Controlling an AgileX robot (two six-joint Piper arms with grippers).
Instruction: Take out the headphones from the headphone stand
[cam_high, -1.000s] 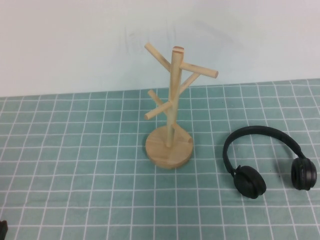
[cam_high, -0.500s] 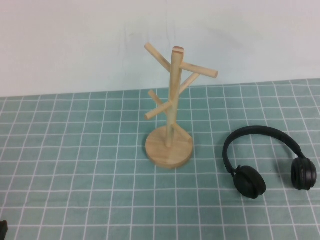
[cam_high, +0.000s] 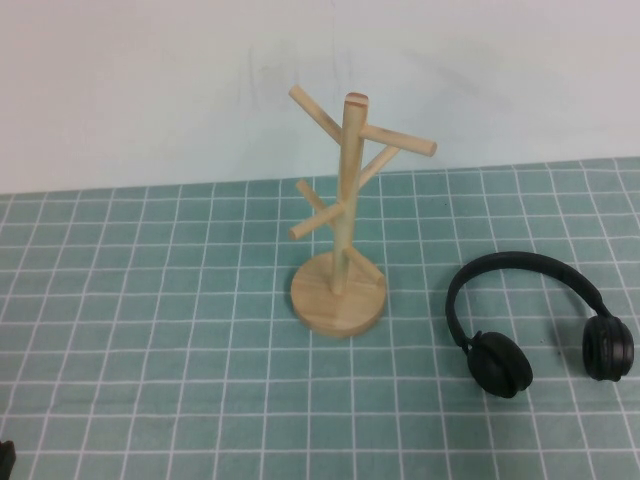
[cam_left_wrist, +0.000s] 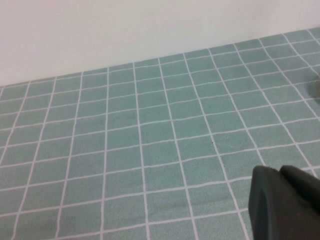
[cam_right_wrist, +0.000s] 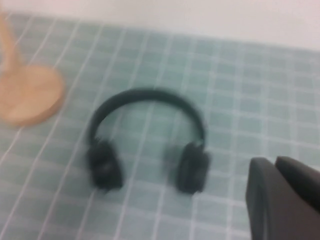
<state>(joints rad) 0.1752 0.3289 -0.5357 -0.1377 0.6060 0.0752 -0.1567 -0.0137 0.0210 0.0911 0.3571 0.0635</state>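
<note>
The headphones (cam_right_wrist: 145, 142) are seen flat on the mat, ahead of the right gripper (cam_right_wrist: 282, 200) and untouched by it. The headphone stand (cam_high: 340, 220) is bare. The left gripper (cam_left_wrist: 285, 202) is kept far off. Neither grip can be told.

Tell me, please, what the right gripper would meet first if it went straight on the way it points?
Probably the headphones, lying flat on the mat beside the stand. The right gripper faces them; depth is unclear. The left gripper faces bare mat.

Left gripper (cam_left_wrist: 285, 202) is sitting low at the near-left corner of the table, only a dark tip showing at the high view's near edge (cam_high: 5, 456). Right gripper (cam_right_wrist: 282, 197) is hanging off the near right, outside the high view.
</note>
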